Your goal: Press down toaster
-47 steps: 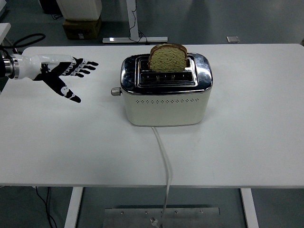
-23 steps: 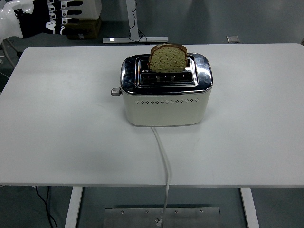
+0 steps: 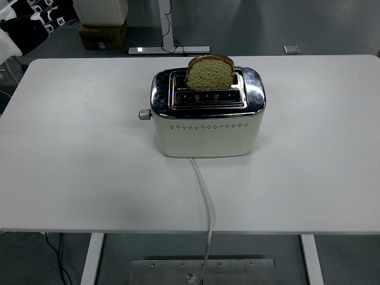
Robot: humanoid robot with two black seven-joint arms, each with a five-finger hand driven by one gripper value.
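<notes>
A cream toaster with a shiny silver top (image 3: 206, 116) sits in the middle of the white table (image 3: 71, 166). A brown slice of bread (image 3: 209, 72) stands up high in its back slot. A small round knob (image 3: 143, 114) sticks out of its left side. A white cord (image 3: 205, 202) runs toward the table's near edge. The robot's black and white left hand (image 3: 32, 15) is in the top left corner, well apart from the toaster; I cannot tell how it is held.

White table (image 3: 89, 178) w/ toaster (image 3: 206, 127), cord (image 3: 206, 196)

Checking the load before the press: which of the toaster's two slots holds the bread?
The rear slot, farther from the table's near edge, holds the bread slice, standing high out of it. The front slot shows no bread.
</notes>
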